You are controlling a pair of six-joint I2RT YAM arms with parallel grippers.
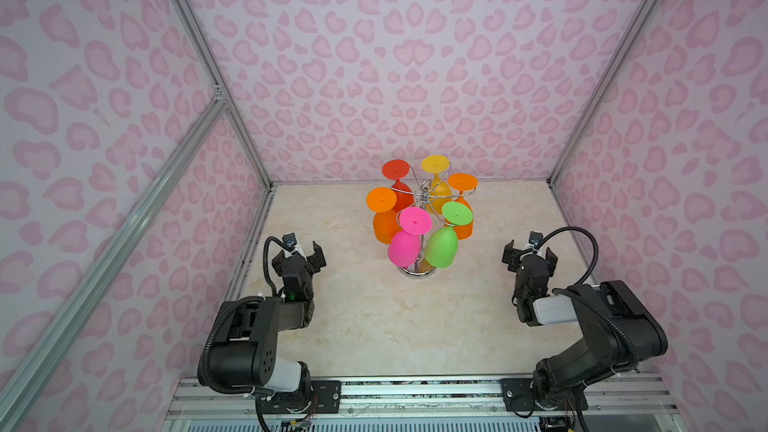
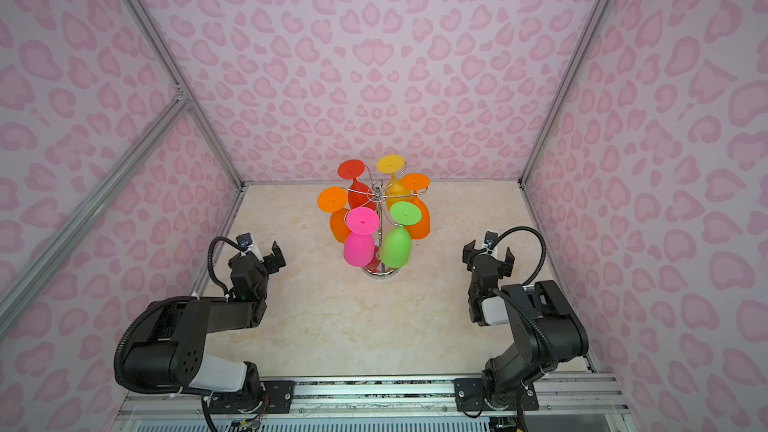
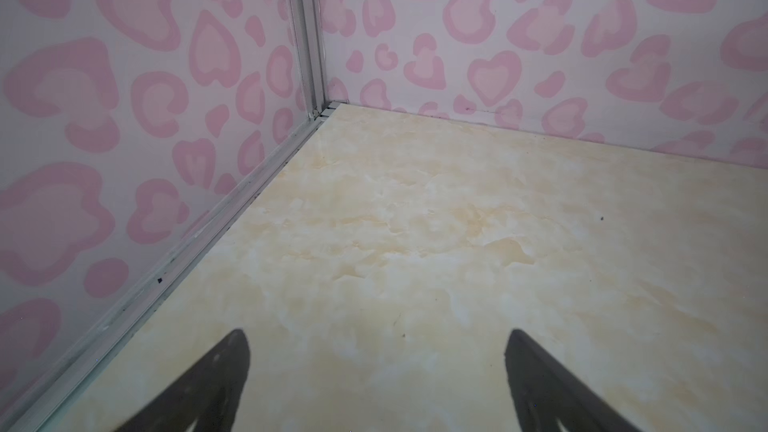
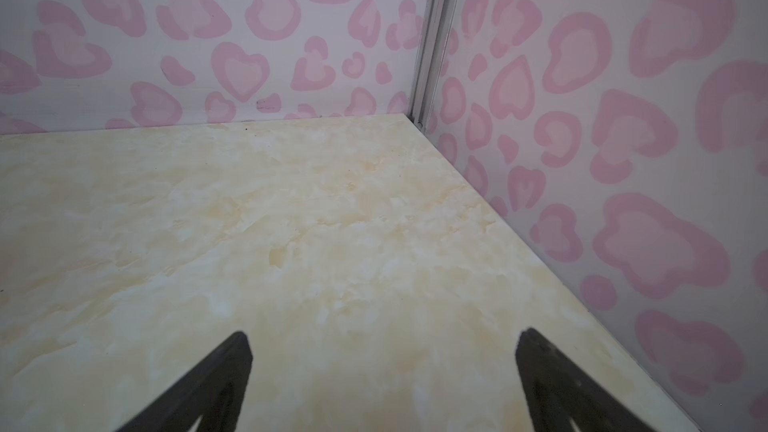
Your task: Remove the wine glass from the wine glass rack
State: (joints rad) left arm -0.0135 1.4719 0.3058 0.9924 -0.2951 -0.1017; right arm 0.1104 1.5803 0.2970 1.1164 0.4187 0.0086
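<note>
Evidently nothing is done yet. In both top views the wine glass rack [image 1: 423, 194] stands near the bench's [image 1: 374, 326] middle, with six wine glasses [image 1: 404, 248] hanging. The left gripper [image 1: 300, 255] and right gripper [image 1: 530, 255] are spread, empty and well apart from the rack. Each wrist view shows only bare bench between its jaws.
</note>
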